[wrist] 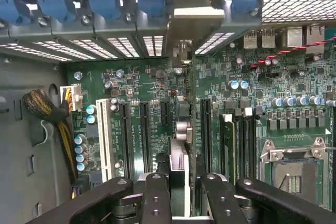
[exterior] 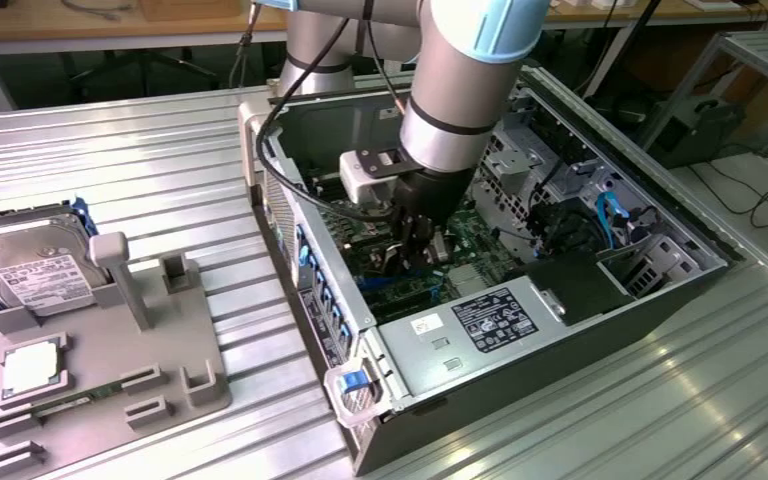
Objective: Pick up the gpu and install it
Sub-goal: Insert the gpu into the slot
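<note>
gpu (wrist: 181,145) edge-on in claw (wrist: 181,195), over mobo (wrist: 247,108), ribbed metal bench (exterior: 131,170)

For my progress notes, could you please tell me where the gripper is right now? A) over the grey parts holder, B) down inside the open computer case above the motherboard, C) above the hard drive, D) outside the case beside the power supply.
B: the gripper reaches down into the open computer case, over the motherboard.
</note>
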`<state>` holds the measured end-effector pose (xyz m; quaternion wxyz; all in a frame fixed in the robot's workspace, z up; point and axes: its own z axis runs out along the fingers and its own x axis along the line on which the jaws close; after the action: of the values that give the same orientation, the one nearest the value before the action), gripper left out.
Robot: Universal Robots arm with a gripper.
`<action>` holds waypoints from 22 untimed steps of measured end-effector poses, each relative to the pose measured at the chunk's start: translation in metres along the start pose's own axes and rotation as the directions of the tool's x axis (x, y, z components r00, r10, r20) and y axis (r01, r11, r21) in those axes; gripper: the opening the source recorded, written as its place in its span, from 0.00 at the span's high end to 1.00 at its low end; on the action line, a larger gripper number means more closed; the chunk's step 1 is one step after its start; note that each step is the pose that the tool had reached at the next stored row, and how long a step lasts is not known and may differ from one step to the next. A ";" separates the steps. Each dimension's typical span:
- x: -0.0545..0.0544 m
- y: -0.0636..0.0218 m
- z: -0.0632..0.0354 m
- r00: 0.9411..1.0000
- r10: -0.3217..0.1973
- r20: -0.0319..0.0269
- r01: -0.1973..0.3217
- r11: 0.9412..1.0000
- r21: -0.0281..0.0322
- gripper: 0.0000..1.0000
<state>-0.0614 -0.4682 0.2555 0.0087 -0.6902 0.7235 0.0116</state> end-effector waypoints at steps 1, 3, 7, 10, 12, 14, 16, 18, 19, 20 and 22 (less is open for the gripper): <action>0.000 0.0000 0.0049 1.000 0.000 0.001 0.000 1.000 -0.001 0.72; -0.006 0.0003 0.0055 1.000 0.000 0.000 0.000 1.000 -0.002 0.72; -0.006 0.0003 0.0056 0.999 -0.032 0.000 0.032 0.999 -0.003 0.72; -0.005 0.0002 0.0186 0.999 -0.032 0.008 0.032 0.999 -0.003 0.72; -0.005 0.0002 0.0192 0.999 -0.032 0.008 0.032 0.999 -0.003 0.72; -0.005 0.0002 0.0194 0.999 -0.032 0.008 0.032 0.999 -0.003 0.72; -0.005 0.0002 0.0196 0.999 -0.032 0.008 0.032 0.999 -0.003 0.72; -0.005 0.0002 0.0199 0.999 -0.032 0.008 0.032 0.999 -0.003 0.72; -0.005 0.0002 0.0206 0.999 -0.032 0.008 0.032 0.999 -0.003 0.72; -0.005 0.0002 0.0221 0.999 -0.032 0.007 0.032 0.999 -0.003 0.72; -0.005 0.0003 0.0259 0.999 -0.032 0.007 0.032 0.999 -0.003 0.72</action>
<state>-0.0615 -0.4625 0.2298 0.0103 -0.7016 0.7123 0.0151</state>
